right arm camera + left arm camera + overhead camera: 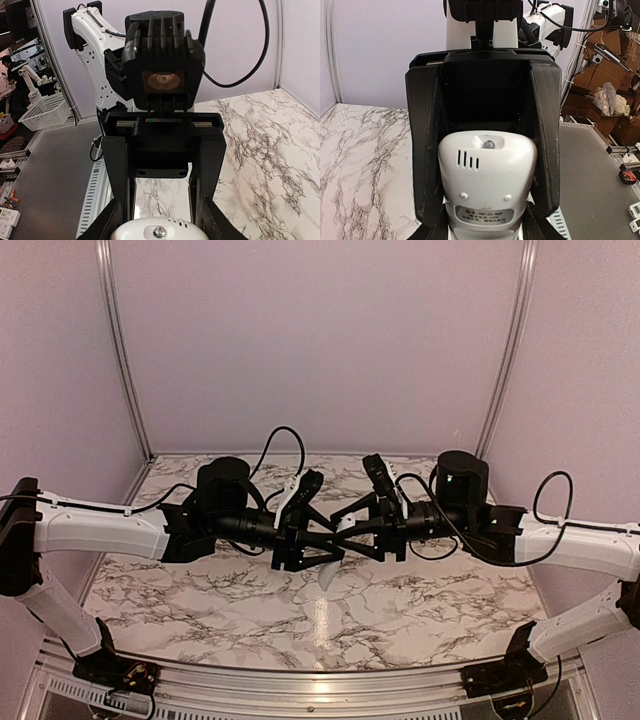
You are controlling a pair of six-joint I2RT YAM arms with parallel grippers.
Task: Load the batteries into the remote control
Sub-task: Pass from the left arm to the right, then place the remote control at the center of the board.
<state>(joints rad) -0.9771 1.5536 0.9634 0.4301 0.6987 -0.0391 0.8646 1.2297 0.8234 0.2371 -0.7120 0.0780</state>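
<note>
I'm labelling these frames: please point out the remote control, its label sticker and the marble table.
remote control (487, 180): left wrist view, middle of its white back.
label sticker (485, 215): left wrist view, centre of the printed patch.
marble table (355, 165): left wrist view, bare veined top at left.

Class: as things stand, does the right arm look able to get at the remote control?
Probably yes. The left gripper holds the remote control, and its free end lies between the fingers of the right gripper, with nothing in between.

Likely a robotics lab: aluminium-framed booth (122, 350) around a marble-print table (200, 600), cardboard boxes (625, 65) and a basket (45, 112) beyond (blurry clutter).
</note>
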